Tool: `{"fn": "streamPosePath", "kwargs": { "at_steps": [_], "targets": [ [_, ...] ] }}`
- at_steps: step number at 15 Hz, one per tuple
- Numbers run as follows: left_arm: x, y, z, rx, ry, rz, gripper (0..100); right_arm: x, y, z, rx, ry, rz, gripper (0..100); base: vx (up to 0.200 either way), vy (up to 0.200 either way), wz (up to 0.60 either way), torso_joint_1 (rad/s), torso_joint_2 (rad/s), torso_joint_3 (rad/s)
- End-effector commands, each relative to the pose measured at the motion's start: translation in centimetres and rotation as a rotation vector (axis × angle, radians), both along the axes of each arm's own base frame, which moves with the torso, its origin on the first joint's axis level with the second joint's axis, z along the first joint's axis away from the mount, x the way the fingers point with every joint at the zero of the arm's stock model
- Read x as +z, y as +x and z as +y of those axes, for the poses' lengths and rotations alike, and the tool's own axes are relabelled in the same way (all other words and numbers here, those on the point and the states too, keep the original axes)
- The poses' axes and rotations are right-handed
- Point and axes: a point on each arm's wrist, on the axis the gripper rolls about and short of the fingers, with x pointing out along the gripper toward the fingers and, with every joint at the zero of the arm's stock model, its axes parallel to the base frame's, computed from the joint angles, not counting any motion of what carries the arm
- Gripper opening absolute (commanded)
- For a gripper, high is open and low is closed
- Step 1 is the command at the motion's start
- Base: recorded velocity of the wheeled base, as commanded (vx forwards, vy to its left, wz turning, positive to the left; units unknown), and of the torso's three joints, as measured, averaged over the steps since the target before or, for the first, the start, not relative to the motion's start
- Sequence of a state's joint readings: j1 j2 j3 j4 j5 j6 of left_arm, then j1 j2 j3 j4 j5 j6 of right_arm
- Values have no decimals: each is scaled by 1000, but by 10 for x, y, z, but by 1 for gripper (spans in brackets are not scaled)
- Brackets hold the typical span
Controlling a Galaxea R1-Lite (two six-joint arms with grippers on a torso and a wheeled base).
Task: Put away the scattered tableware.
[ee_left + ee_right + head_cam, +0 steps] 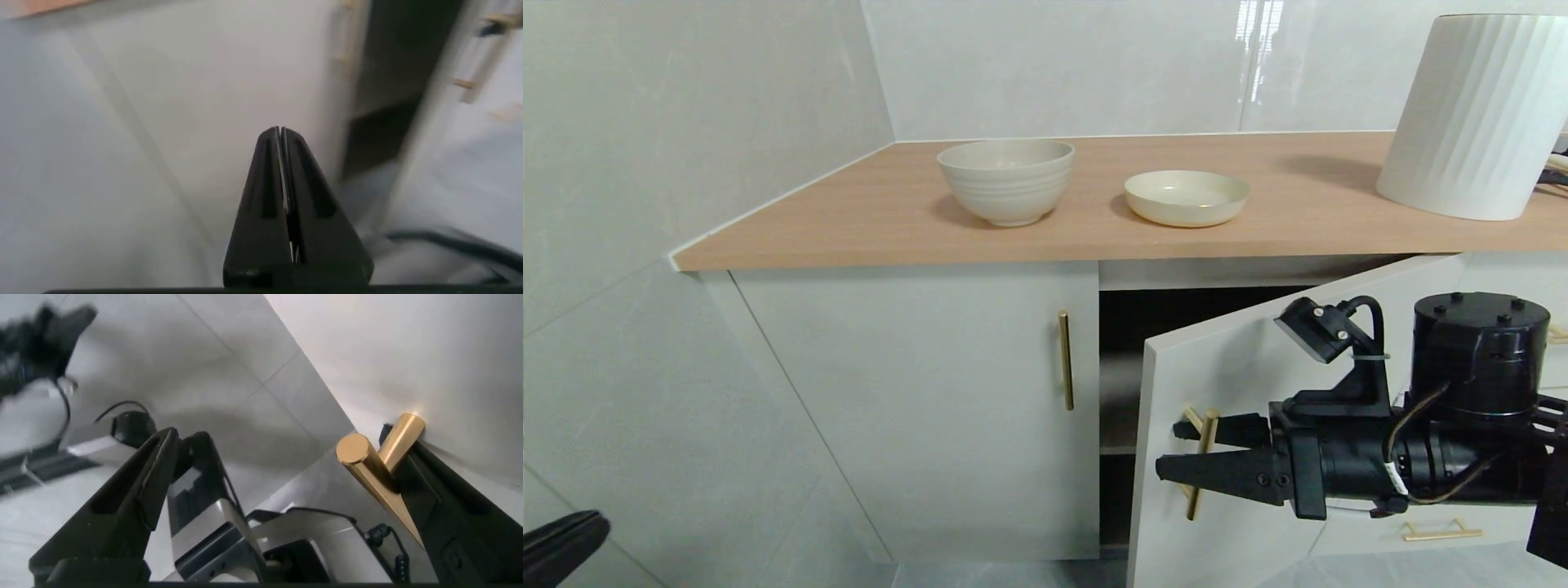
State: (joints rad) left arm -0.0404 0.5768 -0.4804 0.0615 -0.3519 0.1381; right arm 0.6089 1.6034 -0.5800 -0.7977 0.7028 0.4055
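Note:
On the wooden countertop (866,220) stand a deep beige ribbed bowl (1006,180) and, to its right, a shallow cream dish (1186,197). Below them the right cabinet door (1233,367) hangs partly open. My right gripper (1170,449) is open at that door's gold handle (1201,461), with the bar between its fingers; one finger (122,506) stands well clear and the other (441,490) lies against the handle (380,469). Low at the far left, away from the cabinet, my left gripper (556,543) is shut on nothing, its fingers (282,188) pressed together.
A tall white ribbed container (1474,114) stands at the counter's right end. The left cabinet door (915,408) is closed, with its own gold handle (1065,359). Dark shelves (1119,441) show in the gap. Tiled walls close off the left and back.

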Motion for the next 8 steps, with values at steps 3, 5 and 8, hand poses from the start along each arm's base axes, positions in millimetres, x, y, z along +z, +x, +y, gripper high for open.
{"fn": "streamPosePath", "kwargs": {
  "at_steps": [3,5,8],
  "targets": [
    [13,66,-29,-280,23,221,0,0,-10,-7,4,0,2,100,0,0,0,0,0,0],
    [12,88,-45,-341,8,277,0,0,-14,-9,4,0,1,100,0,0,0,0,0,0],
    [-18,157,-91,-388,-65,360,0,2,-23,-15,6,8,-10,100,0,0,0,0,0,0]
  ]
}}
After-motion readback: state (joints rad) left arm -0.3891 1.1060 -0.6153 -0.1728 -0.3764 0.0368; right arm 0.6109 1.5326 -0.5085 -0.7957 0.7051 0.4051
